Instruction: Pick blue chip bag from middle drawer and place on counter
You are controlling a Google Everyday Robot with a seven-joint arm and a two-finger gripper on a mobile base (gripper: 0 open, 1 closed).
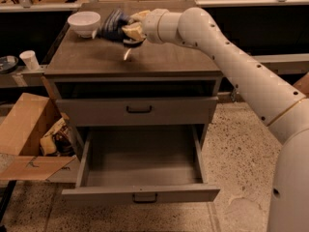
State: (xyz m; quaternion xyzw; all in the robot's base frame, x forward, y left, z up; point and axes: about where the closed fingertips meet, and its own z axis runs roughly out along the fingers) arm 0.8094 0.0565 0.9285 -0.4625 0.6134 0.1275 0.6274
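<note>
The blue chip bag (111, 26) is dark and crinkly and is coming free of my gripper (127, 29) just above the back of the counter (159, 62), next to a white bowl. The cream fingers (134, 32) are opening at the bag's right edge. My white arm reaches in from the lower right across the counter. The middle drawer (140, 168) stands pulled out low at the front, with a bare grey floor and a small dark handle (145, 197). A short pale arc (126, 55) marks the counter under the gripper.
A white bowl (84, 22) sits at the counter's back left, close to the bag. The taller-fronted drawer (137, 111) is closed above the open one. A cardboard box (29, 134) with clutter lies on the floor at left. A paper cup (30, 60) stands on a side shelf.
</note>
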